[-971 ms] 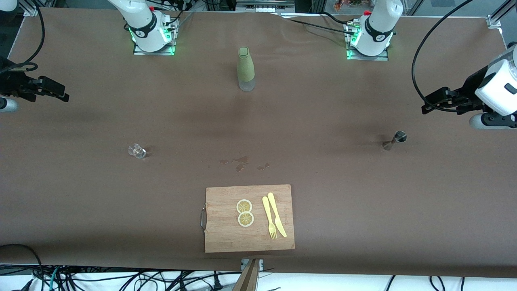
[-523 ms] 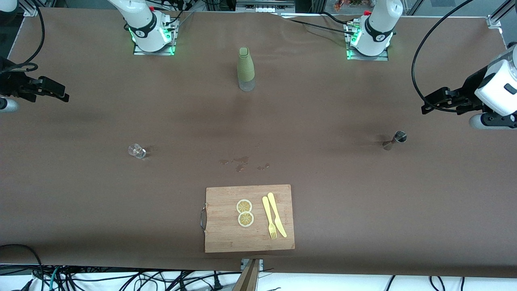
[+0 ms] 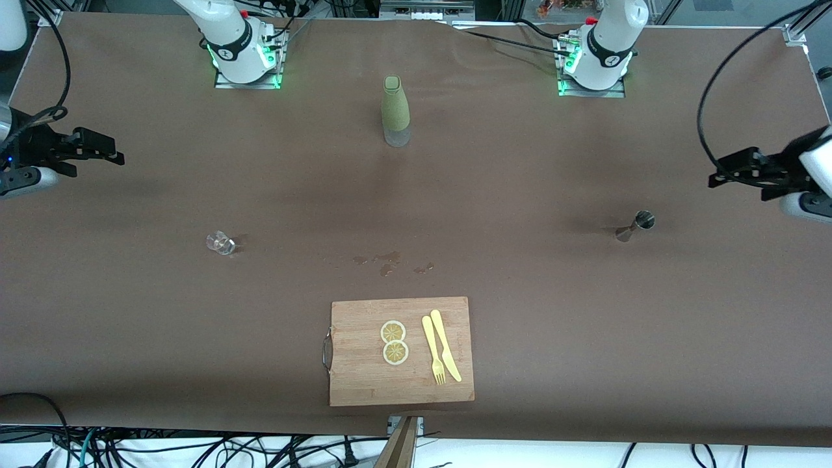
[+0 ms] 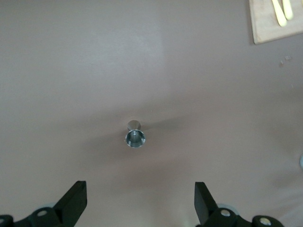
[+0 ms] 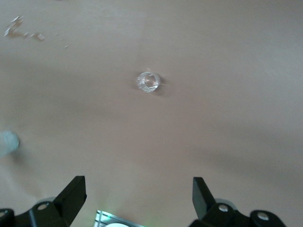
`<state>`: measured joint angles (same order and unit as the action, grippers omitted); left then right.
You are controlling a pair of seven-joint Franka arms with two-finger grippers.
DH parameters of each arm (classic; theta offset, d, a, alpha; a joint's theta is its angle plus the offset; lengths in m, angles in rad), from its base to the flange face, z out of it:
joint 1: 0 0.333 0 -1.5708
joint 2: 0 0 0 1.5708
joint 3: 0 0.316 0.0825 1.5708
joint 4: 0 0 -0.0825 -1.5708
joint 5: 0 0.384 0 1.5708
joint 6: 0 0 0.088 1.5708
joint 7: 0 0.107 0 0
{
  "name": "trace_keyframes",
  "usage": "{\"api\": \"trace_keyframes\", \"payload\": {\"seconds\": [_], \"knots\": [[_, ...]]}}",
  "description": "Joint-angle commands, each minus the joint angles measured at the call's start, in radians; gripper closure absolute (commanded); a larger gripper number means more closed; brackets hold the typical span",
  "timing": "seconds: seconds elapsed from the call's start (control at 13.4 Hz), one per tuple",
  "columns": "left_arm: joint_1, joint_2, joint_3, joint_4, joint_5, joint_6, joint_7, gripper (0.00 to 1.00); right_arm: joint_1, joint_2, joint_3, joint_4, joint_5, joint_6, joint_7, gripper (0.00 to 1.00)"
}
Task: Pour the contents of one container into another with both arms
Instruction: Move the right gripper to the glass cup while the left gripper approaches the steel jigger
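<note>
- Nothing of the pour is done yet, as far as the frames show: both containers stand untouched on the brown table (image 3: 585, 325), and no arm holds anything.
- The metal jigger (image 3: 638, 223) stands upright, well away from the cutting board (image 3: 364, 377), toward the left arm's end of the table and farther from the front camera than the board.
- The small clear glass (image 3: 221, 243) stands well away from the board toward the right arm's end.
- The left gripper (image 4: 139, 203) hangs over bare table near the jigger, fingers spread wide and empty.
- The right gripper (image 5: 138, 201) hangs over bare table near the glass, likewise spread and empty.
- Left to do, by my judgement: grasp both containers, lift, bring them together, pour.
</note>
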<state>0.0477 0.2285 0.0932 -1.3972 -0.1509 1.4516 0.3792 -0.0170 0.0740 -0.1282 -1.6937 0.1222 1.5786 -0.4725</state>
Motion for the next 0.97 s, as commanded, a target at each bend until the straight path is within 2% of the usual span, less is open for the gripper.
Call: {"api": "trace_keyframes", "payload": {"seconds": [0.0,0.22,0.3,0.45,0.67,0.9], "knots": [[0.101,0.049,-0.004,-0.009,-0.106,0.0,0.255,0.0,-0.023,0.049,-0.024,0.025,0.037,-0.023,-0.29,0.0],[0.197,0.133,-0.004,-0.014,-0.249,-0.063,0.598,0.0,-0.049,0.076,-0.028,0.02,0.039,-0.04,-0.6,0.0],[0.23,0.164,-0.003,-0.014,-0.292,-0.082,0.692,0.0,-0.07,0.102,-0.03,0.022,0.066,-0.046,-0.703,0.0],[0.279,0.245,0.008,-0.022,-0.399,-0.112,0.881,0.0,-0.133,0.162,-0.031,0.023,0.167,-0.042,-0.924,0.0],[0.32,0.42,0.057,-0.022,-0.551,-0.151,1.195,0.0,-0.211,0.281,-0.031,0.029,0.31,-0.031,-1.223,0.0],[0.385,0.558,0.062,-0.037,-0.67,-0.158,1.551,0.0,-0.25,0.471,-0.031,0.141,0.48,-0.032,-1.536,0.0]]}}
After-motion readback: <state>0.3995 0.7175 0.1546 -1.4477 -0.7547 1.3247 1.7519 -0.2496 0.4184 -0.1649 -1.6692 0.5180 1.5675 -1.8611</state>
